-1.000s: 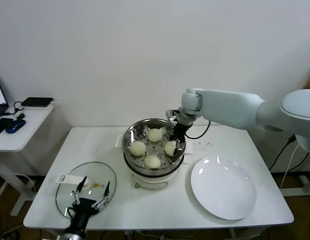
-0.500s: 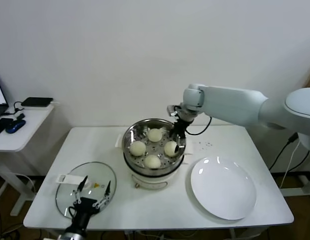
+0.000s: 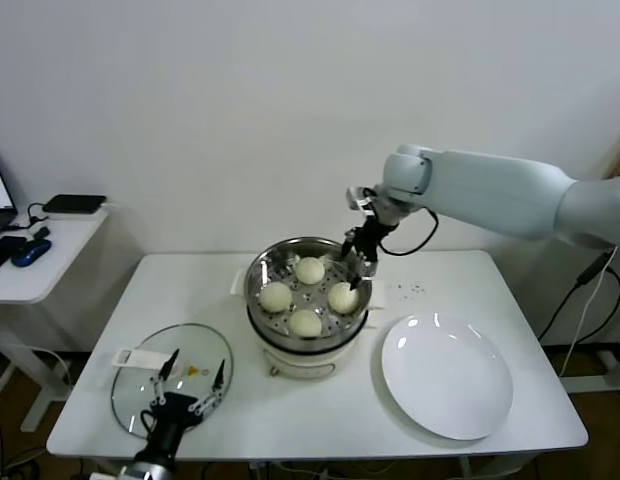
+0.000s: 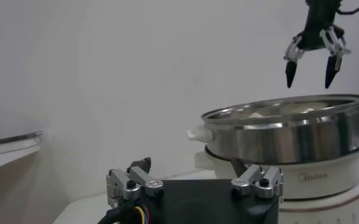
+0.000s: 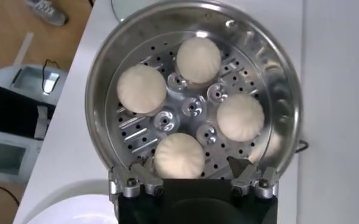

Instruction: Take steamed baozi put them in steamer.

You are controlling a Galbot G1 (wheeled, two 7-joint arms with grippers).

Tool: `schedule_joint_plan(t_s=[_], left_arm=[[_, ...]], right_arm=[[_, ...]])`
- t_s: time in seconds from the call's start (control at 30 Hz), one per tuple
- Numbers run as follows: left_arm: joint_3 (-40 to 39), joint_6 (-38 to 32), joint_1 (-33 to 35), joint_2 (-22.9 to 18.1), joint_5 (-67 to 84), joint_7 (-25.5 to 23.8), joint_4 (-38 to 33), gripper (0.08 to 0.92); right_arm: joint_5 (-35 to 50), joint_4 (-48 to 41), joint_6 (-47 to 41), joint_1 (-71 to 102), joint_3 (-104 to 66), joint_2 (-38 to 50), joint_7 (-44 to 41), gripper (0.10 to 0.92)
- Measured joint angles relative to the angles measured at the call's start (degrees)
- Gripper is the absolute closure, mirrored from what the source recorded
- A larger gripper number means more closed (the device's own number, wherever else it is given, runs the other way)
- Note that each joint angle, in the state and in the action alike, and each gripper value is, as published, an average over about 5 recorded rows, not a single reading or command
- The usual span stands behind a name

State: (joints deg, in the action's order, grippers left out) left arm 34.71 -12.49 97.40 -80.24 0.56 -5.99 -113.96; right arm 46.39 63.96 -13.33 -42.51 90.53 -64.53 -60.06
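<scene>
**Inspector:** Start nearest the robot. What is at the front edge of the table?

**Assistant:** The left gripper (image 3: 180, 400) is held in the air there, well above the table, its fingers spread, holding nothing. In the head view it overlaps the near rim of the glass lid (image 3: 171, 375), which lies flat on the table (image 3: 290, 420). It plays no part at this moment.

**Inspector:** And to the right side?

**Assistant:** The white plate (image 3: 446, 375) lies flat near the steamer's base. No bun shows on it.

**Inspector:** Where are the baozi?

**Assistant:** All four steamed baozi (image 5: 197, 59) sit on the perforated floor of the steamer (image 3: 308, 290), spaced around its centre and apart from one another. The right wrist view looks straight down on them.

**Inspector:** What has changed in the last second?

**Assistant:** The right gripper (image 3: 358, 257) was down inside the basket at the right-hand bun a second ago. It is now raised above the far right rim, clear of the basket. The left wrist view shows its claw (image 4: 310, 61) spread and empty, hanging in the air over the steel wall.

**Inspector:** Your finding?

**Assistant:** I judge the last bun released and the placing complete: four in, none visible outside. What remains, as I read it, is only to draw the right arm away without brushing the rim.
</scene>
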Motion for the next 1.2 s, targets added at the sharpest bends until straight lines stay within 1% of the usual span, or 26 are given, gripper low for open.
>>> schedule_joint_plan(t_s=[0.13, 0.33, 0.63, 0.83, 0.97, 1.07, 1.2], left_arm=[[0.0, -0.2, 0.0, 0.0, 0.0, 0.0, 0.3, 0.177], [-0.1, -0.5, 0.3, -0.2, -0.1, 0.0, 0.5, 0.177], [-0.4, -0.4, 0.9, -1.0, 0.1, 0.1, -0.4, 0.177], [-1.3, -0.4, 1.2, -1.9, -0.6, 0.2, -1.0, 0.177], [-1.4, -0.5, 1.6, -2.4, -0.8, 0.3, -1.5, 0.177], [-1.4, -0.6, 2.0, -2.8, -0.9, 0.4, -1.9, 0.177], [-1.6, -0.9, 2.8, -3.3, -1.1, 0.5, -2.6, 0.177]], right_arm=[[-0.4, 2.0, 0.2, -0.6, -1.6, 3.3, 0.8, 0.203], [-3.1, 5.9, 0.3, 0.6, -6.5, 9.9, 3.5, 0.203], [-6.8, 14.9, 0.2, 8.2, -18.9, 23.0, 12.0, 0.203], [-8.6, 21.3, 0.8, 20.5, -33.0, 31.6, 18.3, 0.203], [-9.4, 25.0, 2.1, 30.8, -43.3, 35.8, 23.4, 0.203], [-10.0, 27.5, 3.5, 39.3, -51.6, 37.4, 28.0, 0.203], [-11.2, 30.4, 5.5, 51.4, -63.7, 37.4, 34.3, 0.203]])
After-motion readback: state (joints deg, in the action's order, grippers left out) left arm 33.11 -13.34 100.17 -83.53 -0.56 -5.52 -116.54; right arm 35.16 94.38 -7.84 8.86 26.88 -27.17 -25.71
